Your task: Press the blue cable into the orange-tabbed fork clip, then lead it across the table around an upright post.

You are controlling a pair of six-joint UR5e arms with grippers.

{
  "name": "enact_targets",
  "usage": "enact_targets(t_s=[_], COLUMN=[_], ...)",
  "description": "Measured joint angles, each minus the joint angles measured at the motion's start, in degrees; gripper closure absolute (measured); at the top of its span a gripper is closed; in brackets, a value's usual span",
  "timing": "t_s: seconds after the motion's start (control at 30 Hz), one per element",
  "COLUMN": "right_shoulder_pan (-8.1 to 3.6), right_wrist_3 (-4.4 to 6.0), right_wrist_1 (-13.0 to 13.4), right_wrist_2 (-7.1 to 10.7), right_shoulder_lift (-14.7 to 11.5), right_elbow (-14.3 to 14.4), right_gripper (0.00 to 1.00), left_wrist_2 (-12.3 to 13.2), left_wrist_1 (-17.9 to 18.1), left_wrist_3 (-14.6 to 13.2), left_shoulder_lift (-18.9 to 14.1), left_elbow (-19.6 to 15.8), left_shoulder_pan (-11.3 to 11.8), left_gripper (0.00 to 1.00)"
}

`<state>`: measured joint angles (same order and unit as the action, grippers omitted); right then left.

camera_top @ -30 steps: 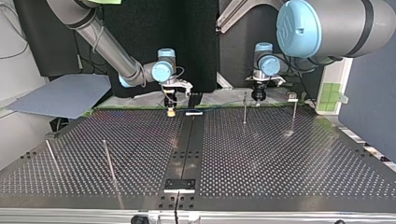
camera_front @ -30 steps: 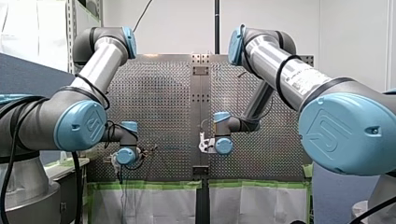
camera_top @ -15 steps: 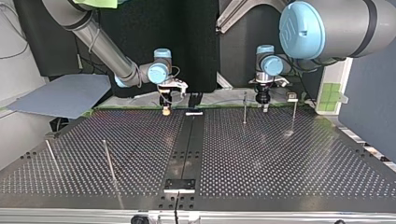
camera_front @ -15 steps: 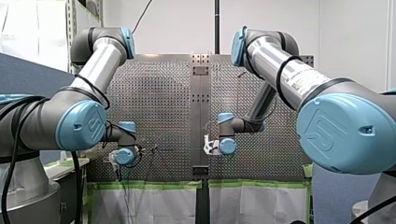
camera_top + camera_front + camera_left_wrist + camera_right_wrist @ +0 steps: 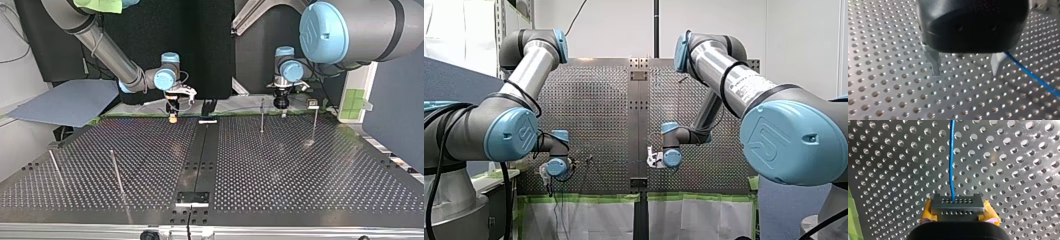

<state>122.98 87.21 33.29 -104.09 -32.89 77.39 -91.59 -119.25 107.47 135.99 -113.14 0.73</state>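
- The right gripper (image 5: 172, 118) is on the move. It slides step by step toward the top view's left, along the arms' side of the table (image 5: 300, 190), clear of the centre strip it hung beside a second ago.
- It takes the blue cable (image 5: 951, 157) with it. In its own wrist view the yellow pads (image 5: 927, 211) are clamped hard on a black block at the end of the cable, which runs straight out ahead of the fingers over the perforated plate.
- Over at the top view's right, the left gripper (image 5: 966, 72) hardly stirs: a small nudge sideways and that's all.
- Its metal fingers (image 5: 934, 62) stand wide apart with nothing between them. The cable passes just outside one finger, and I can't tell whether it touches.
- I can't pick out the fork clip from any angle here, so I can't say whether the cable is properly seated in it.
- My read: with the left jaws empty and the right gripper travelling with the cable, the pressing step looks finished and the leading has only begun.
- One thin post (image 5: 261, 115) stands just beside the left gripper. Another upright post (image 5: 116, 172) waits well apart, out on the top view's left half.
- As far as I can see, the cable isn't round either of them yet.
- The thing to watch is tension: pull too hard and the line could lift out of the clip.
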Motion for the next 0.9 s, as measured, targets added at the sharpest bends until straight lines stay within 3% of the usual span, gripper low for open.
enact_targets(t_s=[0.63, 0.9], right_shoulder_pan=[-0.33, -0.56], right_wrist_3=[0.0, 0.0], right_wrist_1=[0.06, 0.12], right_wrist_2=[0.01, 0.05], right_shoulder_lift=[0.66, 0.67], right_elbow=[0.01, 0.01], right_gripper=[1.0, 1.0], left_wrist_2=[3.85, 5.98], left_wrist_1=[-8.9, -12.59], left_wrist_3=[-3.03, -5.15], left_shoulder_lift=[-0.04, -1.69], left_elbow=[-0.14, -2.73], left_shoulder_pan=[1.7, 2.14], left_gripper=[0.0, 0.0])
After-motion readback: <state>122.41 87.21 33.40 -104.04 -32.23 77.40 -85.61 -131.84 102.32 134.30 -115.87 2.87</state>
